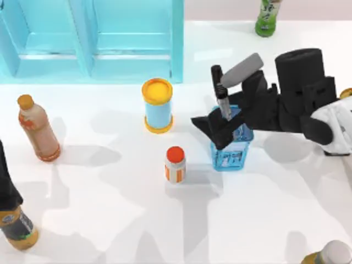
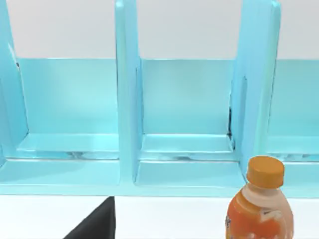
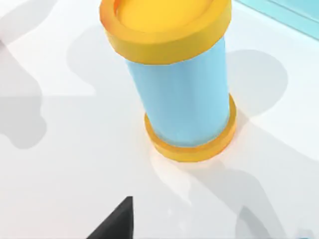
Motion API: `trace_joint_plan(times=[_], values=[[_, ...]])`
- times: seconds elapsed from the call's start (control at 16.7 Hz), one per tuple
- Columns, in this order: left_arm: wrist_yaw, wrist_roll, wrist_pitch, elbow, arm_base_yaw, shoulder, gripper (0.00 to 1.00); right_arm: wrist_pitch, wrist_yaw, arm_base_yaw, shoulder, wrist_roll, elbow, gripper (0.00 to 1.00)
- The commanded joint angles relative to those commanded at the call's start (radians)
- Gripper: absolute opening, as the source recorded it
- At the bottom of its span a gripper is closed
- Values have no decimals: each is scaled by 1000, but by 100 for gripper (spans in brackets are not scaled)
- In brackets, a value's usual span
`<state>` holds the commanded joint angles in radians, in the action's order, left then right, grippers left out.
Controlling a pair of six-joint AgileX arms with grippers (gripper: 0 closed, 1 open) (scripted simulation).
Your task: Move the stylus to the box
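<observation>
A: Where is the stylus (image 1: 220, 91) right now?

B: In the top view it stands nearly upright in the right gripper (image 1: 223, 122), black upper part up, thin shaft running down between the dark fingers. The gripper is clamped on it, above a blue transparent pen holder (image 1: 231, 147) right of the table's centre.

A: So which step is this?

B: I judge it the placing: the stylus looks lifted off the table and held, over the pen holder, away from the box (image 1: 93, 38), the light-blue compartmented one at the top left of the table.

A: What does the next move call for?

B: A lowering, with no need to pass the blue can with the yellow lid (image 1: 157, 104) that stands between gripper and box. The right wrist view has that can (image 3: 179, 84) close ahead. The stylus has to come down inside the pen holder.

A: And the left arm?

B: Parked at the table's left edge; its wrist view faces the box (image 2: 124, 99) with an orange juice bottle (image 2: 259, 209) in front. Whether the left gripper is apart or together, I cannot tell.
</observation>
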<state>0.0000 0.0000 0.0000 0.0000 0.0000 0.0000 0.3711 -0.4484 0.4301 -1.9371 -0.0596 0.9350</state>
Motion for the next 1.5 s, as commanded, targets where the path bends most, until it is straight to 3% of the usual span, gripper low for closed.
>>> trace_joint_plan(times=[0.42, 1.08, 1.5], values=[[0, 0, 0, 0, 0, 0, 100, 0, 0, 0, 0, 0, 0, 2], [0, 0, 0, 0, 0, 0, 100, -9, 4, -13, 17, -11, 38, 0], [0, 0, 0, 0, 0, 0, 100, -350, -142, -189, 132, -139, 161, 0]])
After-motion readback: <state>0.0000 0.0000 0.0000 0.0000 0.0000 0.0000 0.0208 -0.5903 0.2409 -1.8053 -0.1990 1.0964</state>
